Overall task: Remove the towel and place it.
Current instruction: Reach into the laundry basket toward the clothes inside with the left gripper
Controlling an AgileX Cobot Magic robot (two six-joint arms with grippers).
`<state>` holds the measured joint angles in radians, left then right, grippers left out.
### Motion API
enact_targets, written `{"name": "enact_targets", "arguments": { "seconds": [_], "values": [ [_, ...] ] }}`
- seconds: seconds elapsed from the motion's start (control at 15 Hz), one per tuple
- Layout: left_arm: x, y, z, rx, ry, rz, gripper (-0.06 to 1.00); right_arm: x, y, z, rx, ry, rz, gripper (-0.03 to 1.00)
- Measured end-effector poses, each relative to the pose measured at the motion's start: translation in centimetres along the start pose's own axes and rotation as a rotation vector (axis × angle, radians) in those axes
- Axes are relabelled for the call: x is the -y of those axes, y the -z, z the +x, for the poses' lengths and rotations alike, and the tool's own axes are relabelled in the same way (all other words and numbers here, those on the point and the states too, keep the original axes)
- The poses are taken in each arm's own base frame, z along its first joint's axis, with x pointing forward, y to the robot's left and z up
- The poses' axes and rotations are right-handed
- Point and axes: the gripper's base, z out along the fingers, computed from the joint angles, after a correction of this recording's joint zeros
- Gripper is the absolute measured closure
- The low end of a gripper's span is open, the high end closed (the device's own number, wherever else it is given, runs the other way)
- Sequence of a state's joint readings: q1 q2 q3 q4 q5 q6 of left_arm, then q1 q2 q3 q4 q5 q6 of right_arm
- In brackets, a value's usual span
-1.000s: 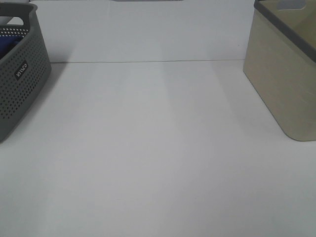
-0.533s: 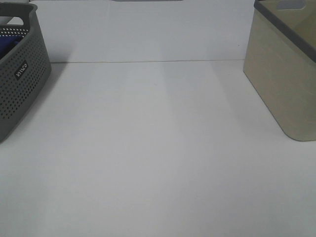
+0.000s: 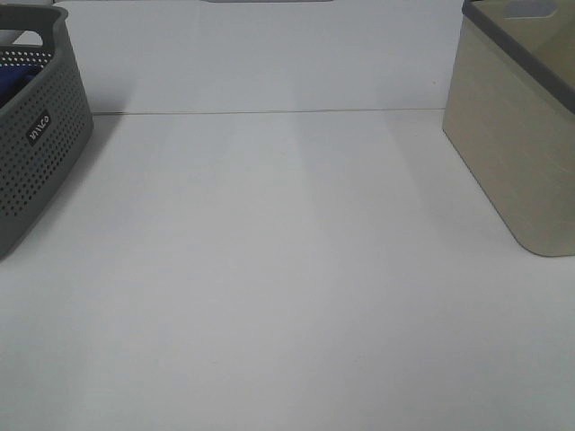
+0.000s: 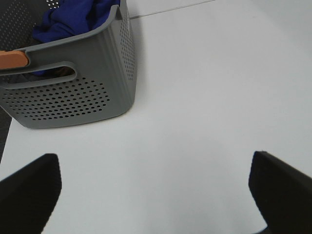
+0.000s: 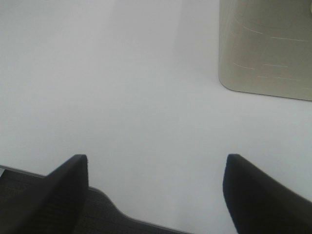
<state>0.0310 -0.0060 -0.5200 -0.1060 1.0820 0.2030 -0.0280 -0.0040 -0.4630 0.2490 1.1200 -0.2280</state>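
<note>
Noted towel crumpled inside grey perforated basket on left of white desk, beige bin at right, left gripper and right gripper both spread apart, holding nothing.

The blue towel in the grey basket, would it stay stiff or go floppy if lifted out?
Probably floppy: the towel lies crumpled in soft folds. Bunched inside the grey basket, it may drag on the rim when lifted. Being plain cloth, it looks light and unlikely to break.
</note>
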Motion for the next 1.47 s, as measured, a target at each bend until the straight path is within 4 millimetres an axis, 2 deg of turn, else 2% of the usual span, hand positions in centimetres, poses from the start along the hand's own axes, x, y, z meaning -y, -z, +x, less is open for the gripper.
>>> {"name": "enact_targets", "arguments": {
  "seconds": [1.47],
  "values": [
    [0.0, 0.0, 0.0, 0.0, 0.0, 0.0, -0.05, 0.0, 0.0, 0.0, 0.0, 0.0, 0.0, 0.22]
  ]
}}
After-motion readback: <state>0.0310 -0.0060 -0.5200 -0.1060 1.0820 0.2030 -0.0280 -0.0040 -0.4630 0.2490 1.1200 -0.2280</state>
